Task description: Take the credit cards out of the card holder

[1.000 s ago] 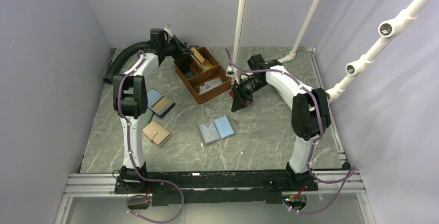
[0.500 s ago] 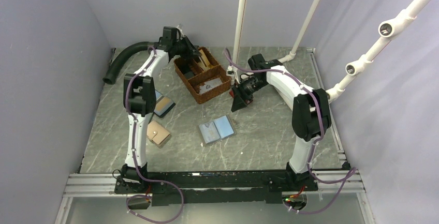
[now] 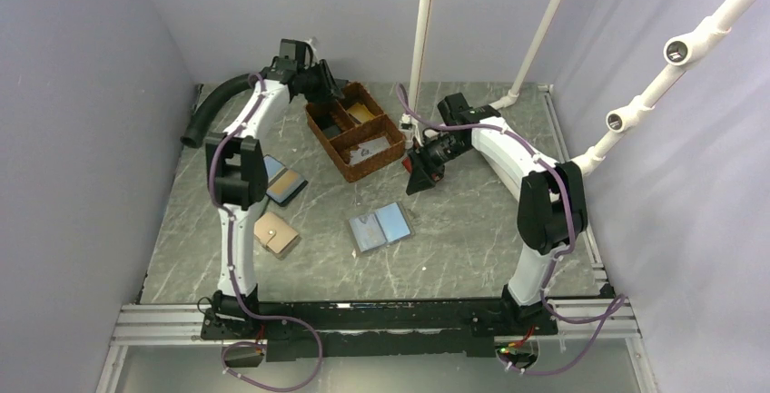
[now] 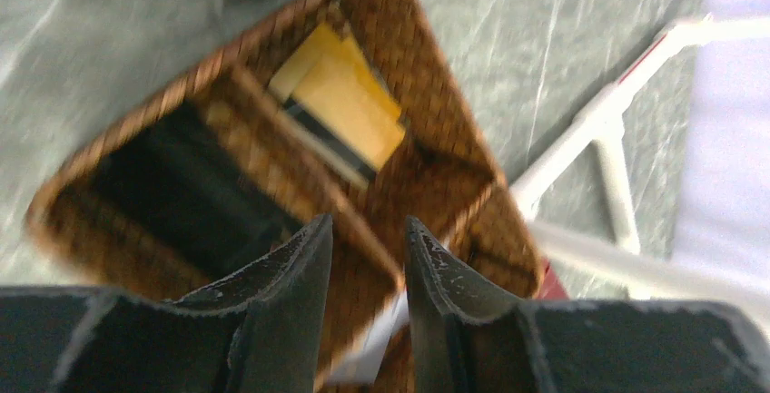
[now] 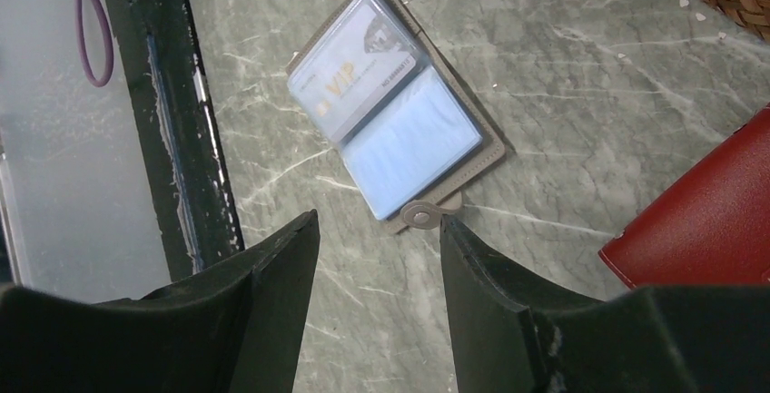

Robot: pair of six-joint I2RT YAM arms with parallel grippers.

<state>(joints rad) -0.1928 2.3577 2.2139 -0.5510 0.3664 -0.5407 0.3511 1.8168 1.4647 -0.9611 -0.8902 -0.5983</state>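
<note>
- The card holder [image 3: 380,228] lies open and flat mid-counter [image 3: 472,239], light blue inside facing up; a pale card [image 5: 359,71] marked VIP sits in one half.
- The right hand [image 5: 377,230] hangs above the counter, fingers parted and empty, beside a red wallet [image 5: 699,211].
- The left hand [image 4: 368,248] hovers over a woven basket [image 4: 436,66], fingers slightly apart, holding nothing; a yellow card [image 4: 350,107] lies in one compartment.

- One taupe-grey bifold card holder [image 3: 380,228], lying open, light blue inside.
- One brown woven basket [image 3: 329,150].
- Two pale grey-white flat cards [image 5: 356,75]: one sleeved in the holder, one in the basket.
- Three other wallets: blue wallet with tan panel [image 3: 281,182], plain tan wallet [image 3: 275,233], red wallet [image 5: 713,216].
</note>
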